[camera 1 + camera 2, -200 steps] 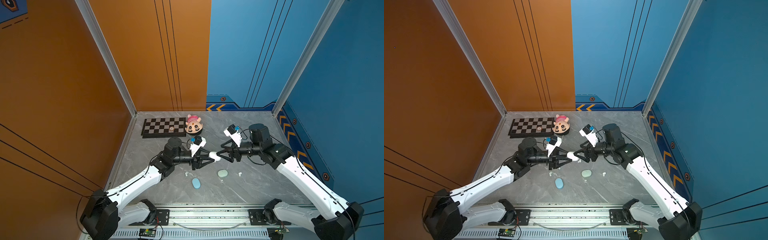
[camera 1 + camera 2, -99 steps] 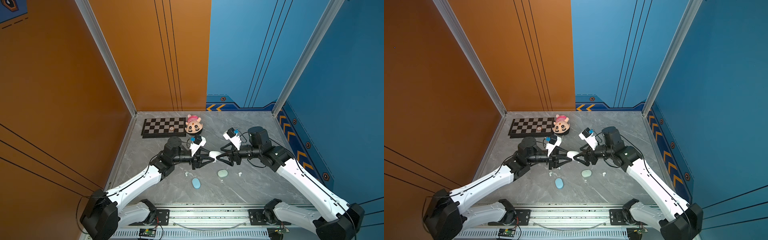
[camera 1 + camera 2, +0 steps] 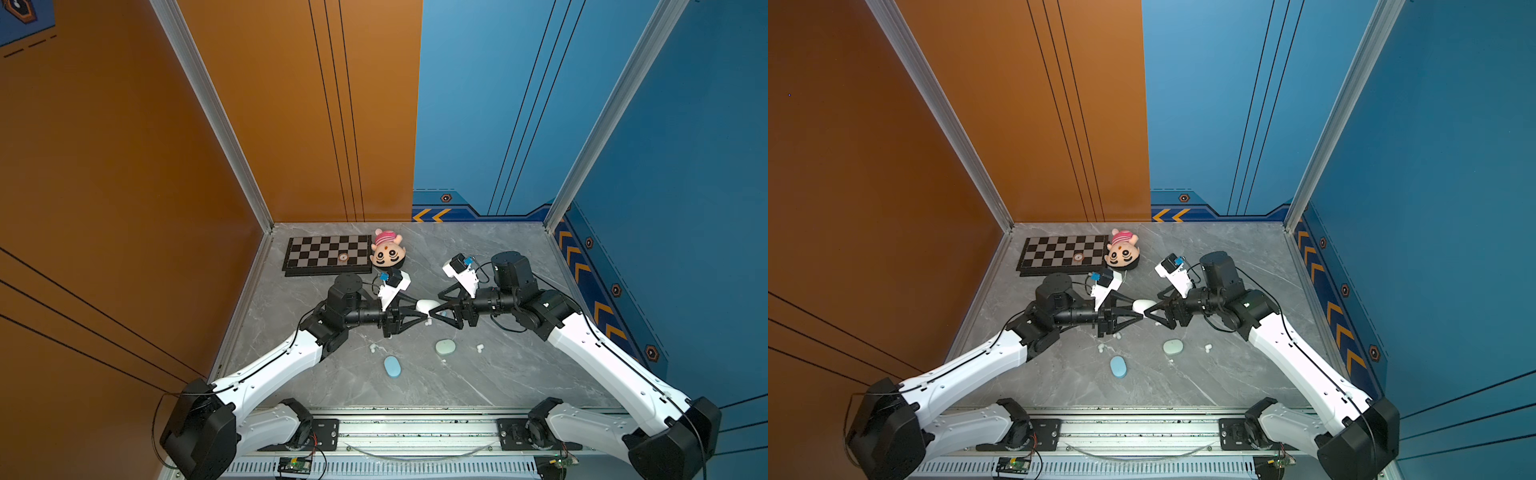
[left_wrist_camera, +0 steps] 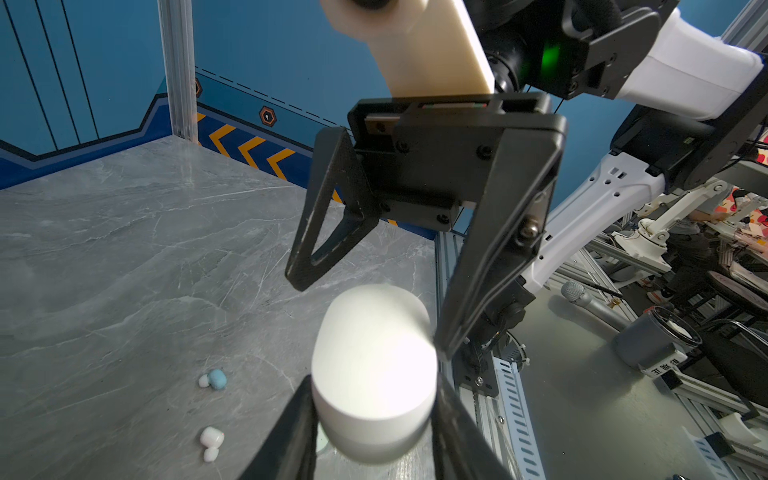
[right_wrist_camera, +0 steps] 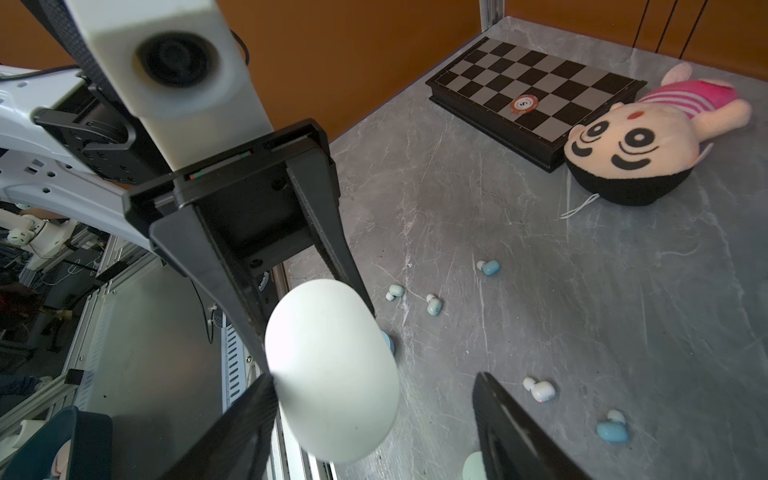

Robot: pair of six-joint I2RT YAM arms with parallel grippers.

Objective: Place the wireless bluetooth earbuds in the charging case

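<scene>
Above table point(image 3: 498, 374) ctr, we pinch white case point(image 3: 424, 306) in L gripper point(image 4: 374, 380), long axis toward R gripper point(image 4: 370, 318), whose spread jaws straddle its free end.

both arms stretch inward from the near corners, forearms low and almost level, wrists turned so the two grippers meet tip to tip at mid-workspace. the left gripper point(image 3: 424, 312) is clamped on a white oval case point(image 4: 374, 365), lifted off the surface. the right gripper point(image 3: 435, 308) stands spread wide, one finger point(image 4: 498, 249) seemingly touching the case's side, the other well clear.
</scene>
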